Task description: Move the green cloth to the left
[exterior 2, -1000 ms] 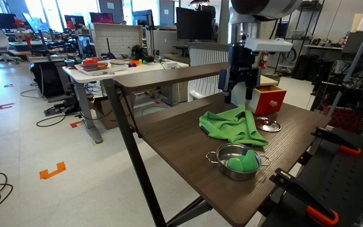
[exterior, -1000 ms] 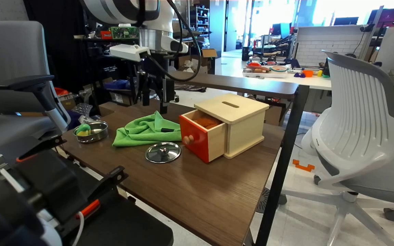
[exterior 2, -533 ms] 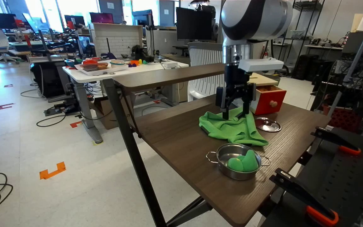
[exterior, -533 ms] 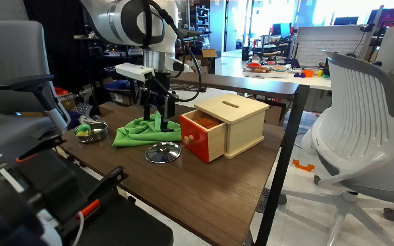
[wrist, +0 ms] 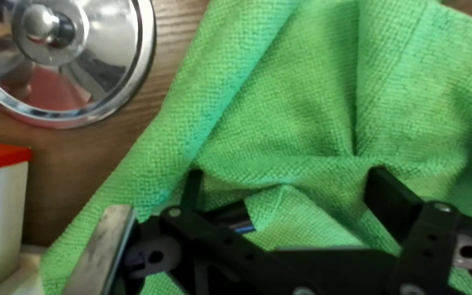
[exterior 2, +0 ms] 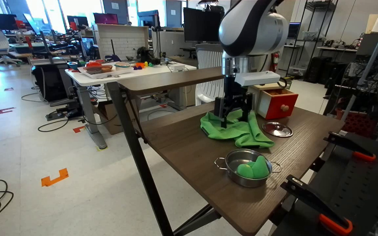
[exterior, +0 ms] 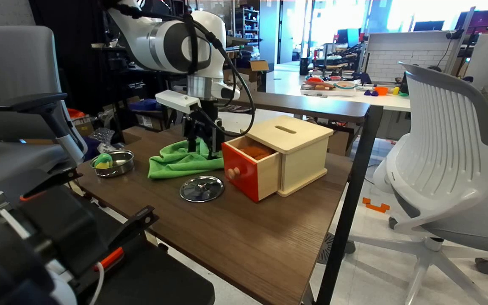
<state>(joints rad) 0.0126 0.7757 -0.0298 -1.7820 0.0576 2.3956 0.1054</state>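
The green cloth (exterior: 174, 163) lies crumpled on the brown table, against the box's red drawer. It also shows in an exterior view (exterior 2: 220, 129) and fills most of the wrist view (wrist: 285, 114). My gripper (exterior: 202, 154) points down over the cloth's far part. In the wrist view my gripper (wrist: 286, 176) is open wide, with folds of cloth between the fingers. Both fingertips (wrist: 383, 184) are down in the cloth and touch it. A small dark piece with a blue edge (wrist: 234, 217) lies between the fingers, partly hidden by the finger nearer the box.
A wooden box (exterior: 303, 156) with an open red drawer (exterior: 244, 173) stands beside the cloth. A metal lid (exterior: 202, 189) lies in front. A metal pot (exterior 2: 243, 182) holding green toys (exterior 2: 256, 168) stands near the table's end. A raised shelf (exterior 2: 176, 80) runs along the back.
My gripper has come down onto the cloth and moved slightly away from the box in an exterior view. The cloth has slid a little with it, away from the pot. The fingers stay open.
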